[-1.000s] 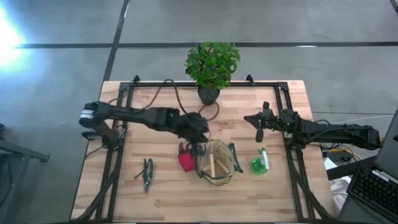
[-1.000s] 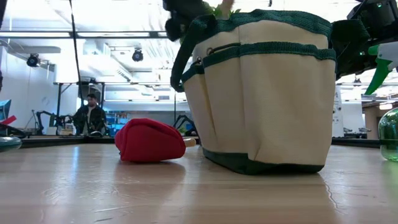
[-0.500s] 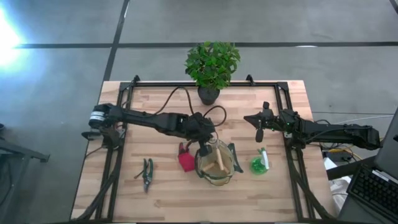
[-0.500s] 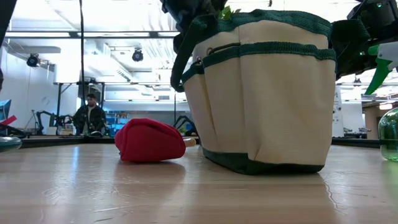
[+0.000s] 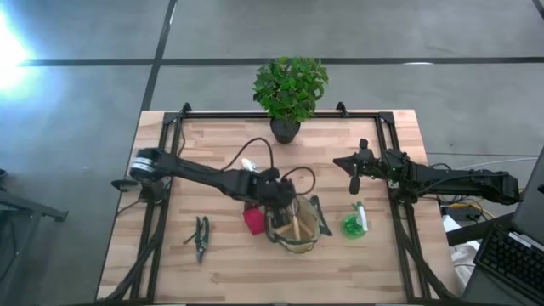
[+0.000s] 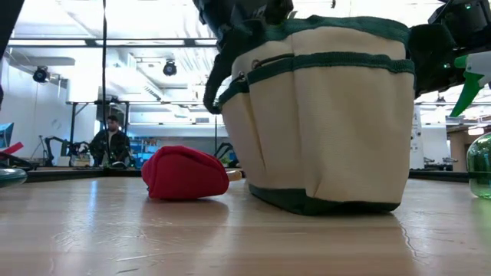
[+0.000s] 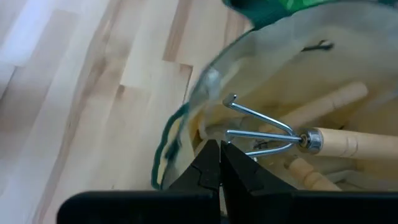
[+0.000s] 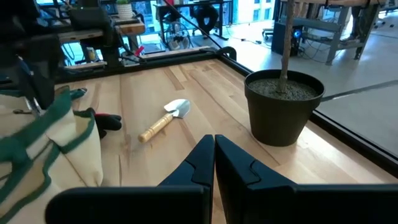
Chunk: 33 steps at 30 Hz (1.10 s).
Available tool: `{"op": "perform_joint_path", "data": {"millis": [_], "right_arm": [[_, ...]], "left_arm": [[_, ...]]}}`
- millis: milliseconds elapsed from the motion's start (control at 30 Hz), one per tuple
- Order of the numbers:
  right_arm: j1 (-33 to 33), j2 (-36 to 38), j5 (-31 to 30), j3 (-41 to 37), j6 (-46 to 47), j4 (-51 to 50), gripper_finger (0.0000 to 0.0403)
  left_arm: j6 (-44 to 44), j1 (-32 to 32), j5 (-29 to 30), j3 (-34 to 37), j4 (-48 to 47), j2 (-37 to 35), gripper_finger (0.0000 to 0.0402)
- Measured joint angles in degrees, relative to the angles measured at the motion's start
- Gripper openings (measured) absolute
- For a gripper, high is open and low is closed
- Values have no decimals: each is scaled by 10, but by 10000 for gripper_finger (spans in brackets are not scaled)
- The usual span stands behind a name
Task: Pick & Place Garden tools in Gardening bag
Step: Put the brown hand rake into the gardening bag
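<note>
The khaki bag (image 5: 296,224) with green trim stands near the table's front; in the low view (image 6: 330,115) it fills the middle. My left gripper (image 7: 219,148) is shut, down in the bag's mouth at its left rim (image 5: 277,202). A fork (image 7: 267,134) with metal tines and a wooden handle lies inside, just past my fingertips, on other wooden handles (image 7: 311,177). A red glove (image 5: 253,220) lies left of the bag, dark pruners (image 5: 201,239) farther left, and a green spray bottle (image 5: 354,223) to its right. A small trowel (image 8: 165,121) lies on the table. My right gripper (image 8: 214,144) is shut and empty at the right (image 5: 354,174). My left gripper reaches slanting down into the bag from the table's left, its shut fingertips beside the fork's tines (image 7: 231,132). I cannot tell whether they touch a tine. The gripper stands at the bag's left rim (image 6: 245,31), and the wall below it bulges outward.
A potted leafy plant (image 5: 289,89) stands at the table's far edge; its black pot (image 8: 283,106) is close to my right gripper. A black frame (image 5: 161,187) runs round the table. A person (image 6: 113,142) sits in the room behind. Bare wood lies near the front left.
My left gripper has gone toward the table's right and near edges and down, from beside the bag's far-left rim into its mouth. The bag's left wall and handle have bulged out to the left, while its base has stayed put.
</note>
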State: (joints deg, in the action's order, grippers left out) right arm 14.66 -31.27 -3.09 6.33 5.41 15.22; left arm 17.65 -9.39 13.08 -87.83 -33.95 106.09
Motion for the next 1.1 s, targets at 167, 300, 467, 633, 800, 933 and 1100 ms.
{"op": "perform_joint_path", "data": {"millis": [167, 300, 467, 633, 800, 933, 1100], "right_arm": [[0, 0, 0, 0, 0, 0, 8], [0, 0, 0, 0, 0, 0, 8], [0, 0, 0, 0, 1, 0, 8], [0, 0, 0, 0, 1, 0, 8], [0, 0, 0, 0, 0, 0, 8], [0, 0, 0, 0, 0, 0, 8], [0, 0, 0, 0, 0, 0, 8]], "left_arm": [[0, 0, 0, 0, -16, 9, 3], [0, 0, -1, 0, -21, 12, 3], [6, 0, -5, 0, -21, 12, 3], [12, 3, -18, 1, -25, 22, 3], [15, 4, -55, 2, -25, 47, 3], [15, 7, -60, 2, -25, 60, 3], [15, 10, -62, 2, -25, 60, 4]]}}
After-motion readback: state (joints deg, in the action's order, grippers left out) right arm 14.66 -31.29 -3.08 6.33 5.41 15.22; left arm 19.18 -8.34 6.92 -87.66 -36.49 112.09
